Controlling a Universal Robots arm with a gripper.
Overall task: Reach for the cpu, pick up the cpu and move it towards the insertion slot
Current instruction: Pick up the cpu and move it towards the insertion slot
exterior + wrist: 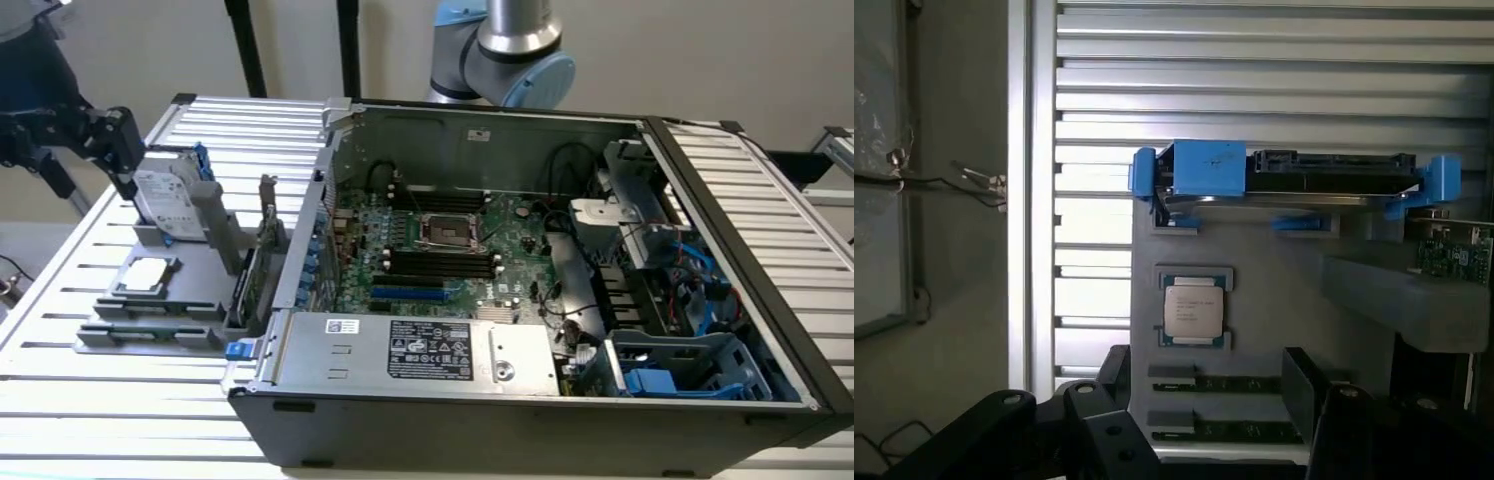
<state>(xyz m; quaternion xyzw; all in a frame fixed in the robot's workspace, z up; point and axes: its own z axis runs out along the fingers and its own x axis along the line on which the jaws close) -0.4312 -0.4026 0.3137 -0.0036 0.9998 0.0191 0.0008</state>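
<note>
Your gripper [1206, 372] has its two black fingers [1116, 375] spread wide apart with nothing between them. It touches nothing, and in the exterior view you see the gripper [94, 150] hanging at the far left, near the hard drive and clear of the cpu. You will find the cpu [1194, 310] lying flat, silvery top up, in its square seat on the grey holder [1254, 260]. A few lines of print run across its lid, but they are too small to read. In the exterior view the cpu [147, 275] sits well apart from the insertion slot [447, 232], which lies inside the open computer case [534, 430] on the green motherboard [514, 235], its metal frame bright around a dark centre. Just beside the cpu on the holder, the hard drive [1294, 180] stands on edge in its blue rails. On the cpu's other side two memory sticks [1224, 383] lie in their grooves. You can see a white label [430, 350] with dark print on the power supply at the case's near edge, its wording not legible. Holder and case both rest on the slatted metal table [80, 400].
</note>
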